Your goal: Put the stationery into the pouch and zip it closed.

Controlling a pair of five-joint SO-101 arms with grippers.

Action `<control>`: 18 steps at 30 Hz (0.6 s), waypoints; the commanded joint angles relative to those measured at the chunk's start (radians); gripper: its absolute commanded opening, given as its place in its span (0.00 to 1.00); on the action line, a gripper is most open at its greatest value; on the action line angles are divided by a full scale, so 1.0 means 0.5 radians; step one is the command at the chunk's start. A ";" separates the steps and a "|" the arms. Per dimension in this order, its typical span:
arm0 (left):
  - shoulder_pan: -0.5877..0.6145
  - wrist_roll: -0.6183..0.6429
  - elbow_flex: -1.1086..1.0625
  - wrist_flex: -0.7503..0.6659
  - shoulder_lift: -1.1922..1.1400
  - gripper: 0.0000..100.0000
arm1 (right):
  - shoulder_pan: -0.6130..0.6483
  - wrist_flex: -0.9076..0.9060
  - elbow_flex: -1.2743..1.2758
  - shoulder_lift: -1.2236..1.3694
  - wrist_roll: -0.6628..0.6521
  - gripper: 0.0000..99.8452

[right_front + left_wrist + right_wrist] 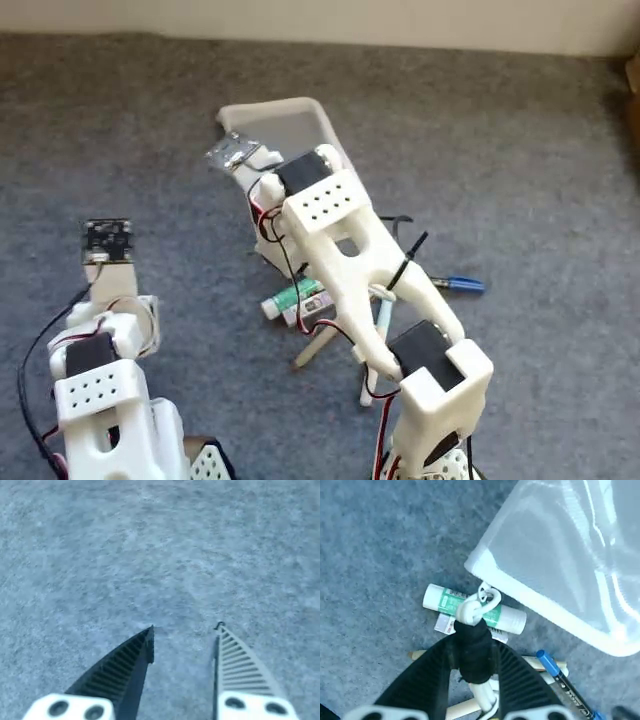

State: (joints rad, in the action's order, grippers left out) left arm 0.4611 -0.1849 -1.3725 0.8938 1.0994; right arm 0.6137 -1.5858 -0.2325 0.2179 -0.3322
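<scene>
The clear pouch [560, 560] with a white edge lies flat on the carpet, also seen far centre in the high view [285, 130]. My right gripper [472, 650] is shut on a black-wrapped bundle of white cord [472, 635]. The cord's looped white tip rests beside the pouch's near edge. Under it lie a green-and-white glue stick [447, 600], a blue marker [562, 680] and wooden pencils [462, 709]. The same pile shows by the right arm [345, 250] in the high view, with the glue stick [295, 297] and marker [460, 284]. My left gripper [185, 645] stands open over bare carpet.
Grey carpet covers the floor. The left arm [100, 380] sits at the near left, well apart from the pouch and the pile. A pale wall edge runs along the far side.
</scene>
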 commanded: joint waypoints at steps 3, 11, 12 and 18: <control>-0.183 0.015 0.204 0.181 0.026 0.22 | -0.100 -0.020 -0.121 -0.164 0.058 0.01; -0.582 0.304 0.428 0.374 0.026 0.30 | -0.100 0.008 -0.130 -0.170 0.058 0.01; -0.628 0.328 0.446 0.374 0.026 0.30 | -0.100 0.008 -0.130 -0.170 0.058 0.01; -0.726 0.359 0.520 0.365 0.026 0.30 | -0.097 0.032 -0.109 -0.281 0.058 0.01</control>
State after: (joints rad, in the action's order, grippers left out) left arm 0.1327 -0.0192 -1.1730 1.0733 1.0994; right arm 0.5785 -1.5873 -0.2340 0.1995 -0.3122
